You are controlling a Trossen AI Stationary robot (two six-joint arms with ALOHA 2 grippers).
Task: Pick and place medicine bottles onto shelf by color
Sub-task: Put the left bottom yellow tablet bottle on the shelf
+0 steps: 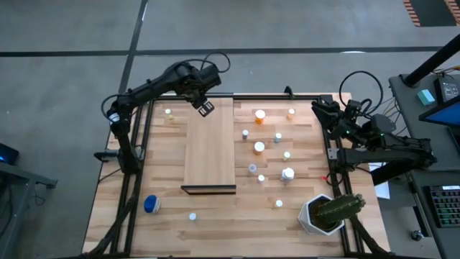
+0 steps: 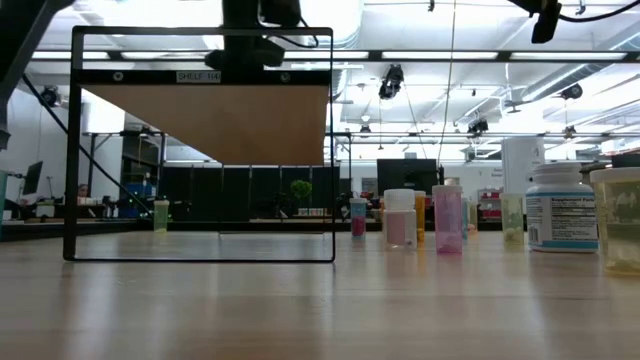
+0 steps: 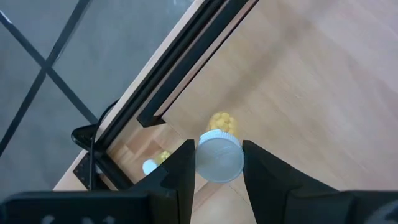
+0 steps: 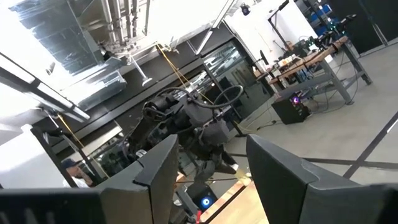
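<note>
My left gripper (image 1: pixel 206 108) stands over the far left corner of the shelf (image 1: pixel 210 147), a pale board raised on a black frame, and is shut on a small medicine bottle (image 3: pixel 219 158) with a white cap and yellow-orange body. Other medicine bottles stand on the table right of the shelf, among them an orange one (image 1: pixel 260 115) and a white one (image 1: pixel 287 173). One small bottle (image 1: pixel 168 112) stands left of the shelf, and a fat blue one (image 1: pixel 151 204) stands near the front left. My right gripper (image 4: pixel 208 180) waits open at the table's right edge, holding nothing. My left gripper pinches the bottle's white cap (image 3: pixel 219 167) between its two fingers (image 3: pixel 185 169), one on each side. The fingers come from above, pointing steeply down. The bottle stands upright below them over the shelf board; whether its base touches the board I cannot tell.
A white pot with a green cactus (image 1: pixel 327 212) stands at the near right corner. Black frame rails (image 1: pixel 136 144) run along the table's left and right sides. In the low view a large white bottle (image 2: pixel 560 210) stands close at the right.
</note>
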